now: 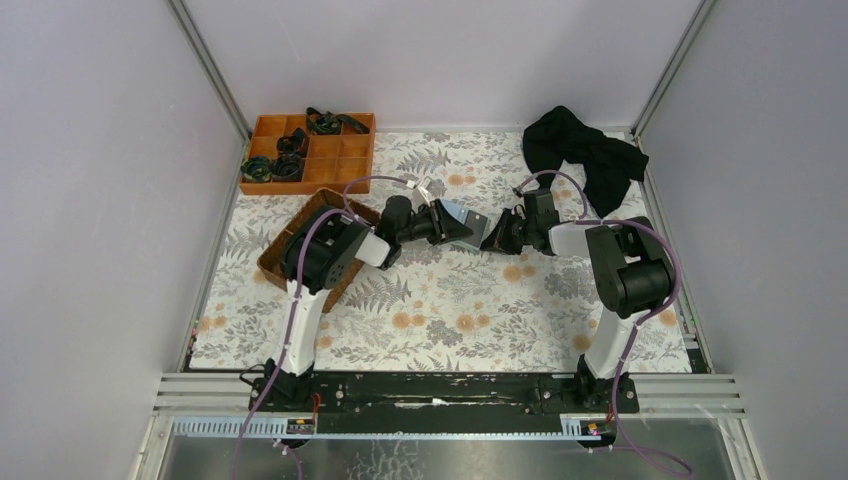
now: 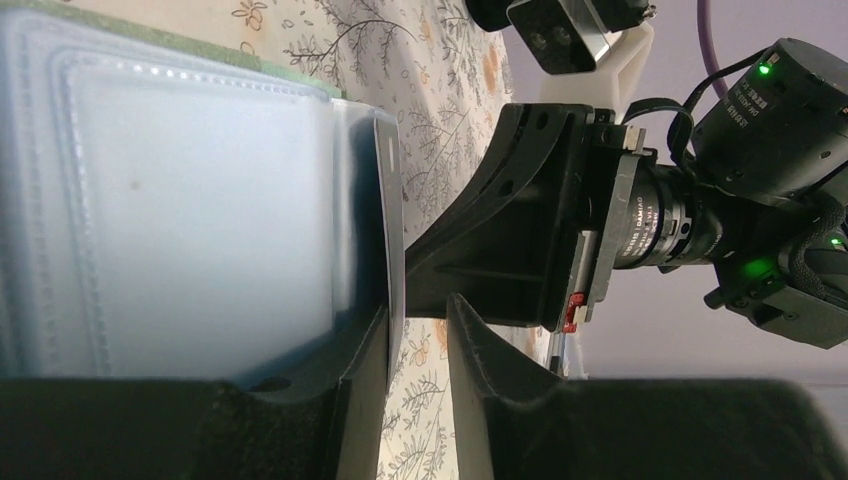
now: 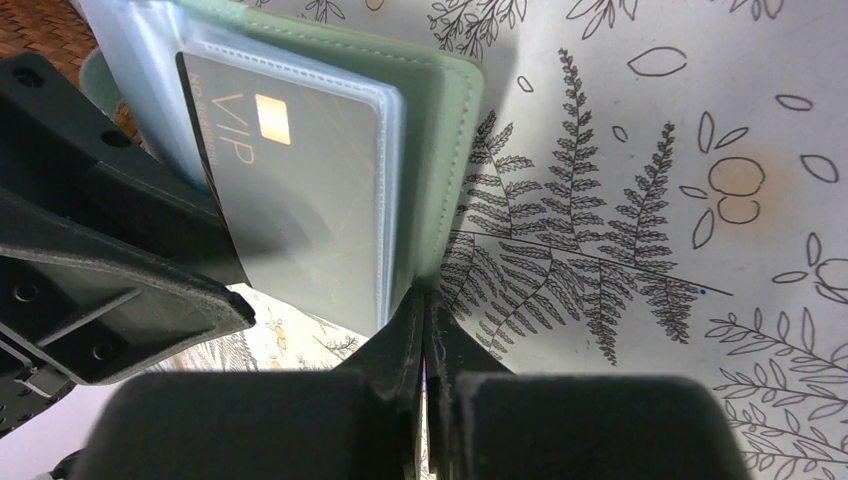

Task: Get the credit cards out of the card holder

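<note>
The holder hangs open over the middle of the counter, between the two arms. In the top view it lies at 3 o'clock from the left pincer and at 9 o'clock from the right pincer. The right pincer is clamped on the holder's green cover at its 6 o'clock edge. A grey card sits in a clear sleeve. In the left wrist view its edge runs from 12 to 6 o'clock, and the 6 o'clock end dips between the left jaws. These stand narrow, one jaw against the card, with a gap showing on the other side. The left pincer is nearer, so the pull probably goes toward 9 o'clock in the top view.
</note>
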